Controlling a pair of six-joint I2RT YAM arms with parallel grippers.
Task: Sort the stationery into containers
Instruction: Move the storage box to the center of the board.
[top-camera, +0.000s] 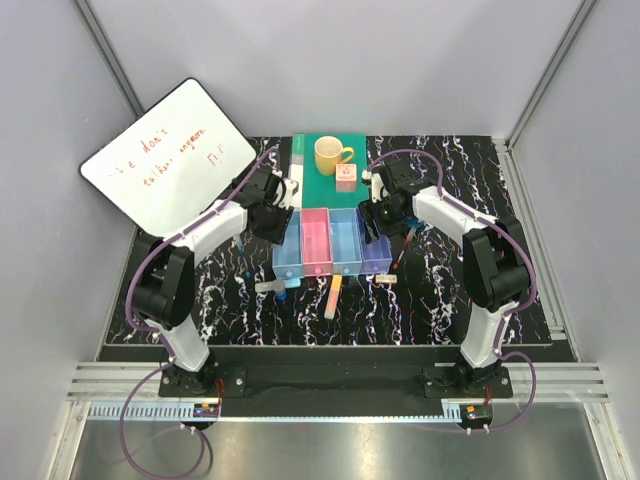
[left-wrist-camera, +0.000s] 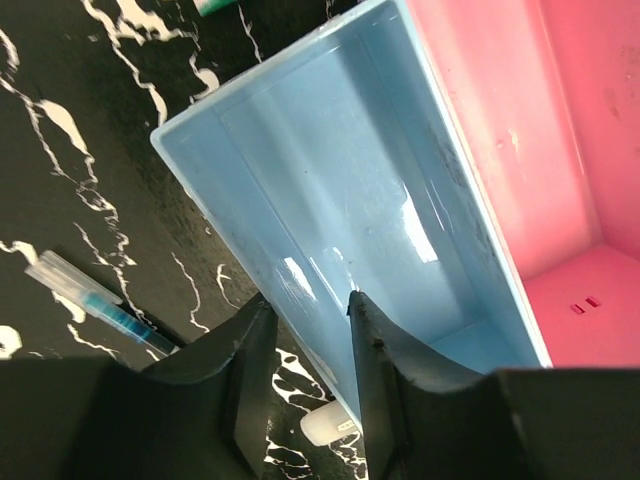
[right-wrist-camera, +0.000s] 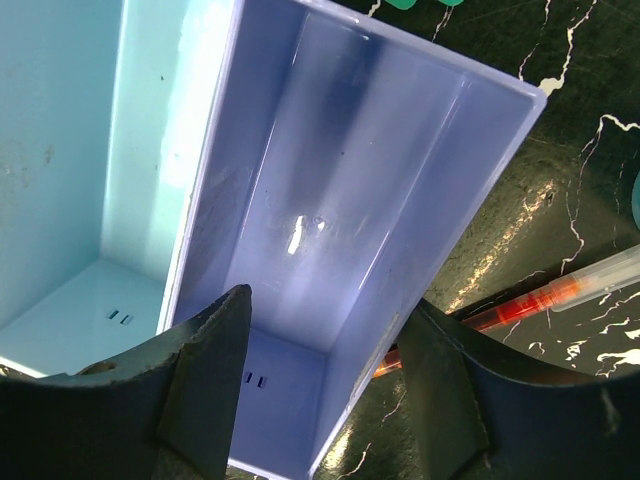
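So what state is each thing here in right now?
Left blue bin: empty.
Pink bin: empty where seen.
Purple bin: empty.
Left fingers: slightly apart astride left blue bin's wall.
Right fingers: wide open above purple bin.
Red pen: lying flat, unsorted.
Blue pen: lying flat, unsorted.
Yellow mug: upright.

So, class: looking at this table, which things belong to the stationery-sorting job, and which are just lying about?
Belong to the job:
- row of four bins
- blue pen
- red pen
- orange-yellow bar

Just lying about:
- yellow mug
- green book
- pink cube
- whiteboard
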